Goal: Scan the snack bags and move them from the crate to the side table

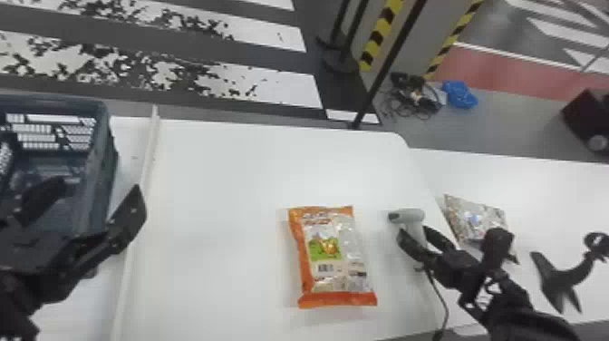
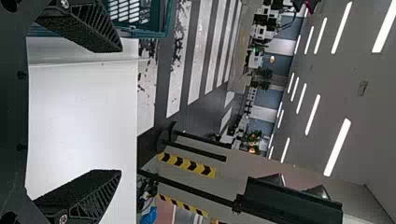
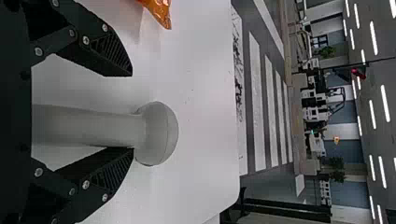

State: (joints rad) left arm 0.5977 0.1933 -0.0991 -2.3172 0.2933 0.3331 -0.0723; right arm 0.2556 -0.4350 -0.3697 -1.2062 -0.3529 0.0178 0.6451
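Observation:
In the head view, my left gripper [image 1: 93, 202] stands open over the right side of the dark crate [image 1: 97, 181]; the left wrist view shows this gripper [image 2: 119, 111] with widely parted fingers. My right gripper [image 1: 414, 232] is open around the handle of the grey scanner [image 1: 410, 215]. In the right wrist view that gripper [image 3: 133, 112] has the scanner [image 3: 156, 133] between its fingers, a gap on one side. An orange snack bag [image 1: 324, 254] lies flat on the white table, left of the scanner. A silvery snack bag [image 1: 473, 220] rests on the side table, beyond my right gripper.
A raised white strip [image 1: 147, 168] runs between the crate and the middle table [image 1: 217, 204]. The scanner's cable hangs down toward the front edge. A black stand [image 1: 562, 276] is on the side table at the right. Poles and cables stand behind the tables.

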